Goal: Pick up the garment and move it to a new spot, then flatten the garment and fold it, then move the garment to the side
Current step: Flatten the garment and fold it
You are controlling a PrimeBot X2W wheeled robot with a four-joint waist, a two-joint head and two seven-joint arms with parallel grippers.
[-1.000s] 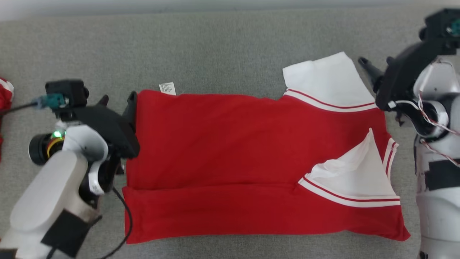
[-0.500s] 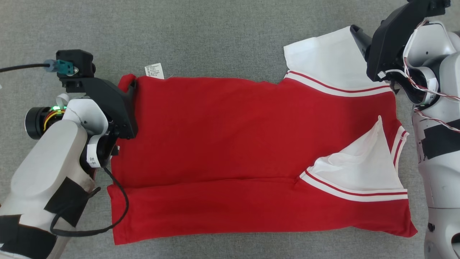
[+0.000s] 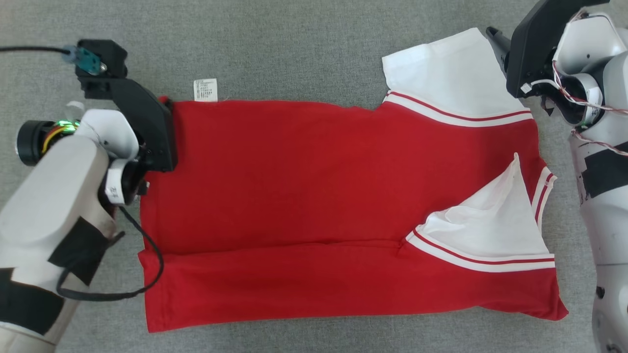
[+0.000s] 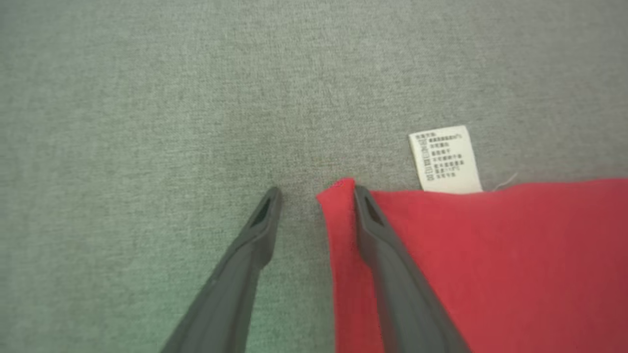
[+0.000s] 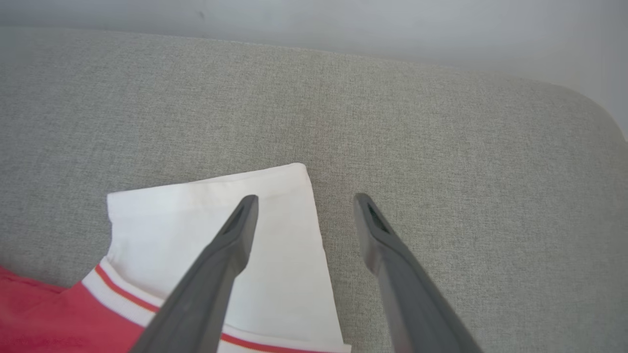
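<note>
The garment [image 3: 304,176] is a red shirt with white sleeves, spread flat on the grey surface with its near strip folded up over the body. My left gripper [image 4: 316,193] is open at the shirt's far left corner. That red corner [image 4: 338,201] lies between the fingers, and one finger rests over the cloth. In the head view the left gripper [image 3: 164,100] is mostly hidden under its black mount. My right gripper [image 5: 306,200] is open astride the outer edge of the far white sleeve [image 5: 221,225], and appears at the sleeve's far corner [image 3: 494,37].
A white care label [image 3: 205,90] sticks out past the shirt's far edge beside the left gripper. My left arm's black cable [image 3: 147,274] loops over the shirt's left edge. The grey surface [image 5: 441,147] ends at a pale wall [image 5: 314,19] beyond the sleeve.
The head camera has tilted, so the whole picture shifted. The right gripper has come in from beside the sleeve to over its far corner. The left gripper stays at the red corner.
</note>
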